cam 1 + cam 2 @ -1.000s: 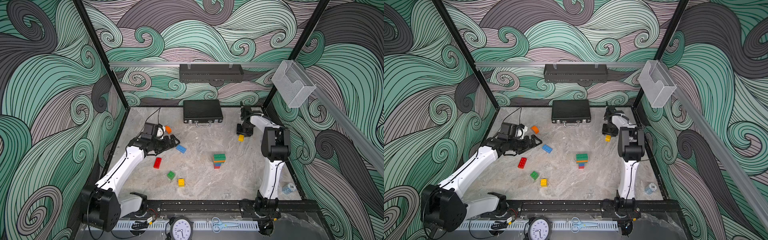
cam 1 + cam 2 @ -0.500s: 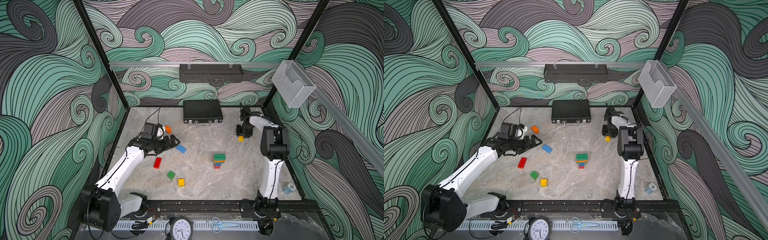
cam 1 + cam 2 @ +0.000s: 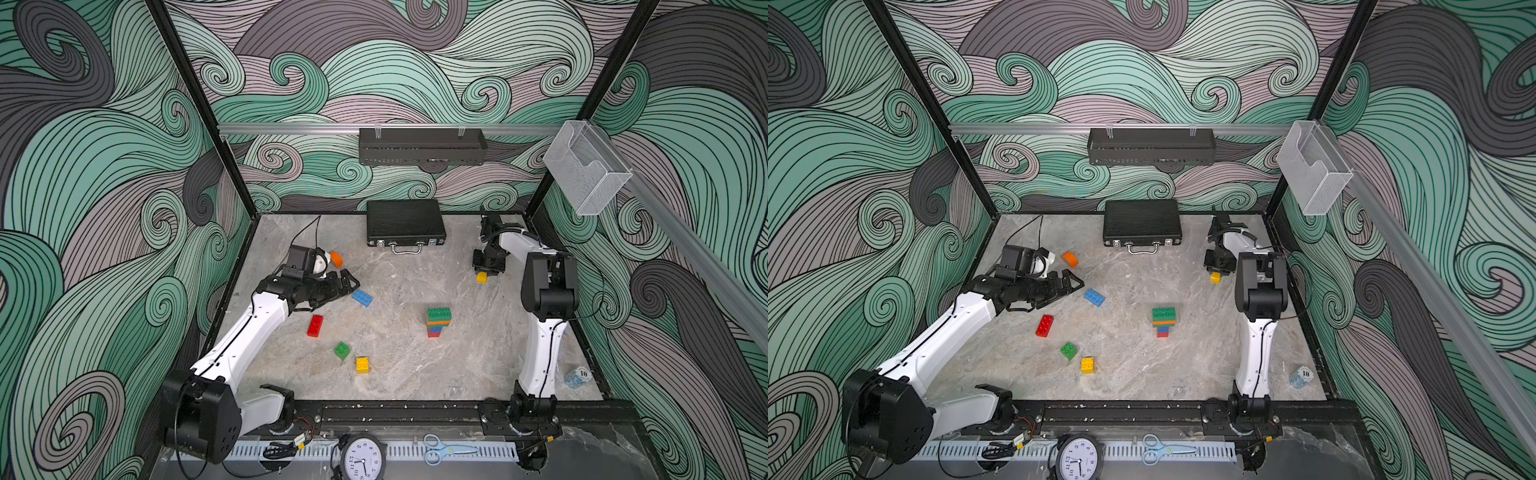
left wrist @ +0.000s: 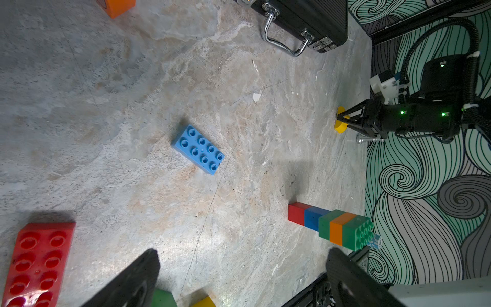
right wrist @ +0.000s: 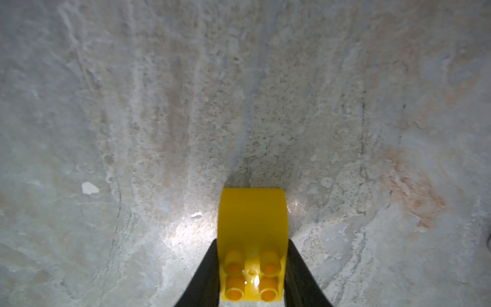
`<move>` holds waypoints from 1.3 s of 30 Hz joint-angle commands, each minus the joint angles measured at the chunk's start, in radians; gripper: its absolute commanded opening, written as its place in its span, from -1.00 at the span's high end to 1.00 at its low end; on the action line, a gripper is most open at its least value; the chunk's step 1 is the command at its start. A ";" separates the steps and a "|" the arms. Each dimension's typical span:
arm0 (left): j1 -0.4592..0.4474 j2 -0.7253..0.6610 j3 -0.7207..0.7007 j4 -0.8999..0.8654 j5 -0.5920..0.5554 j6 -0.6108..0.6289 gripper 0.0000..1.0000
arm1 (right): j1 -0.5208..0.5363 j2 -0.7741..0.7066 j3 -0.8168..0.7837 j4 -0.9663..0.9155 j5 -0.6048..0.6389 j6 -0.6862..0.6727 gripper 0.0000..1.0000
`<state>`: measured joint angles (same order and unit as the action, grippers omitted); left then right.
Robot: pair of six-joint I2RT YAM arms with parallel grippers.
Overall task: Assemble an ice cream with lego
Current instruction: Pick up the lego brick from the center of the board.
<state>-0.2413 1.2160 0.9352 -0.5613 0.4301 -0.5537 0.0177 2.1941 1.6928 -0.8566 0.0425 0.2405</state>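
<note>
Right gripper (image 3: 483, 271) clamping the yellow half-round (image 3: 481, 277), far right of the table (image 3: 415, 374).
In both top views I am seeing the stack (image 3: 437, 321) mid-table, well apart from it. Left wrist: the left gripper (image 4: 243, 255) is hanging wide and empty. Right wrist: the fingers (image 5: 207, 271) are pinching its flat sides squarely; I am judging a slow, straight lift safest.

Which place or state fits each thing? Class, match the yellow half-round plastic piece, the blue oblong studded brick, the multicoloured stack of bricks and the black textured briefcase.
Things:
1. yellow half-round plastic piece
2. blue oblong studded brick
3. multicoloured stack of bricks
4. black textured briefcase

Places:
A. standing upright, untouched
B. flat by the back wall
C. clamped in the right gripper
D. loose before the open left gripper

Pairs: 1-C, 2-D, 3-A, 4-B
</note>
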 commanded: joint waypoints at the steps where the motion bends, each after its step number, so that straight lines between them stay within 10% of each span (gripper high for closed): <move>1: 0.005 -0.016 0.019 0.001 -0.008 -0.003 -0.96 | 0.001 -0.053 -0.008 -0.031 -0.021 -0.009 0.57; 6: 0.005 -0.027 0.009 0.013 -0.007 -0.011 -0.96 | 0.024 -0.152 -0.010 -0.096 -0.054 -0.071 1.00; 19: 0.006 -0.062 -0.013 0.031 0.019 -0.007 -0.96 | 0.220 -0.414 0.021 -0.287 -0.145 -0.396 1.00; 30: 0.007 -0.099 -0.024 0.012 0.036 0.019 -0.96 | 0.287 -0.642 -0.038 -0.366 -0.491 -0.891 1.00; 39: 0.006 -0.113 -0.026 0.007 0.044 0.037 -0.96 | 0.406 -0.668 -0.009 -0.543 -0.457 -1.247 1.00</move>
<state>-0.2413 1.1194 0.9119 -0.5396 0.4572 -0.5449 0.3981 1.5089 1.6623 -1.2800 -0.3824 -0.8024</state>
